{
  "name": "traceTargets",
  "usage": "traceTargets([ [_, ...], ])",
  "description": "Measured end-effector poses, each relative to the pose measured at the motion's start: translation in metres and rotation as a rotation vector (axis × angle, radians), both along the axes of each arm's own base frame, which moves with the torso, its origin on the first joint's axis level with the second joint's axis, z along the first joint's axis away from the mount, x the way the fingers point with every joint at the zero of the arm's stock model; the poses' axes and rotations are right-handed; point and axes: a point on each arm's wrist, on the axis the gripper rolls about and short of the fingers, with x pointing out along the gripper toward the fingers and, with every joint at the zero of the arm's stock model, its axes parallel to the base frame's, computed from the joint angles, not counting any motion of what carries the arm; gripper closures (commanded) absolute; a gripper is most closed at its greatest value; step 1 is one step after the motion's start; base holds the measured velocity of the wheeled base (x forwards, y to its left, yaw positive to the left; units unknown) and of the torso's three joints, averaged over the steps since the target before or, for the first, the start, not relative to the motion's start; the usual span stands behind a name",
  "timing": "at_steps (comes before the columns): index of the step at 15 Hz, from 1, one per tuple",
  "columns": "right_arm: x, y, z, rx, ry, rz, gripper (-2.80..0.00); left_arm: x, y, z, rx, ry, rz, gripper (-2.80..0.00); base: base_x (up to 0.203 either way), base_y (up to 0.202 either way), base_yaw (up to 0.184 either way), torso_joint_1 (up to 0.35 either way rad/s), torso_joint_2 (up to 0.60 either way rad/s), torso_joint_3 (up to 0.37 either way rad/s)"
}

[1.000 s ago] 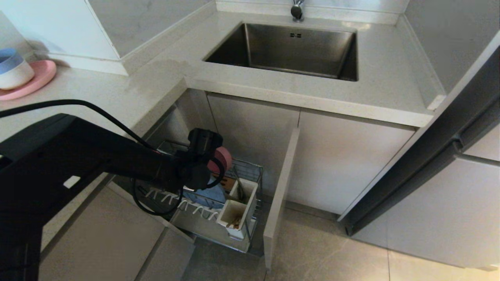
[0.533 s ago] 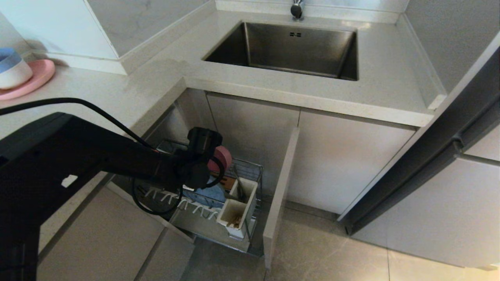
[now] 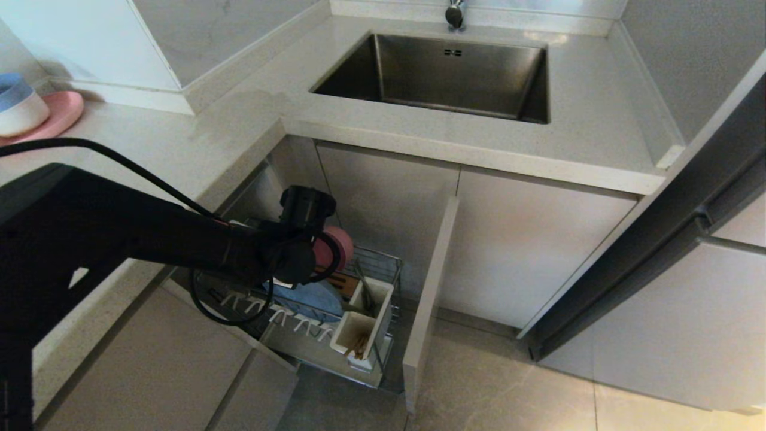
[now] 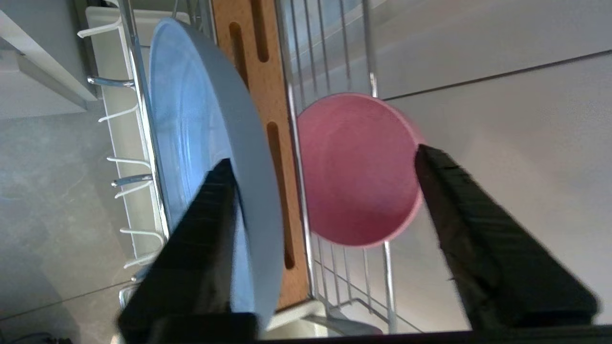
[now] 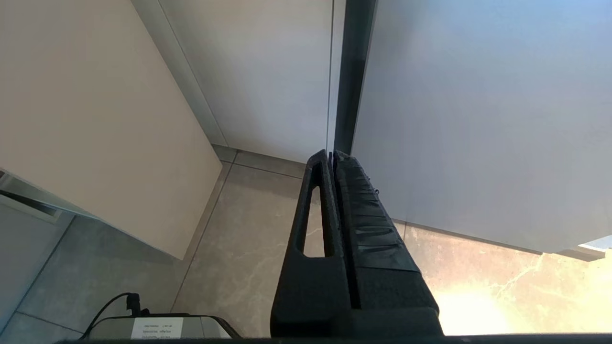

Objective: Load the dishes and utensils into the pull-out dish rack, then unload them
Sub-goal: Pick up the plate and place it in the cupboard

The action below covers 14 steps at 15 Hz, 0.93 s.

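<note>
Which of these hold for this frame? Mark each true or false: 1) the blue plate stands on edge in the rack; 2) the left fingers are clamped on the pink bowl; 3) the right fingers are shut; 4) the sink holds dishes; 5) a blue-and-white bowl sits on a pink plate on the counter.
1) True: the blue plate stands on edge in the rack.
2) False: the left gripper is open, its fingers apart on either side of the pink bowl.
3) True: the right gripper is shut, off by the floor.
4) False: the sink looks empty.
5) True: the blue-and-white bowl sits on the pink plate.
</note>
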Motion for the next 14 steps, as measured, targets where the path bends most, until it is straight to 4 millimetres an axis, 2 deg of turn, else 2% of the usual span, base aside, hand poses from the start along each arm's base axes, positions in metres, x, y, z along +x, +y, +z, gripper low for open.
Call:
traceTargets([
  [8, 0.0, 0.0, 0.0, 0.0, 0.0, 0.0, 0.0, -0.02, -0.001, 0.03, -0.004, -0.011, -0.022, -2.8, 0.0, 0.0, 0.0, 0.0, 0.0, 0.0],
  [14, 0.0, 0.0, 0.0, 0.0, 0.0, 0.0, 0.0, -0.055, -0.009, 0.072, -0.035, -0.021, -0.111, -2.8, 0.0, 0.0, 0.0, 0.0, 0.0, 0.0],
])
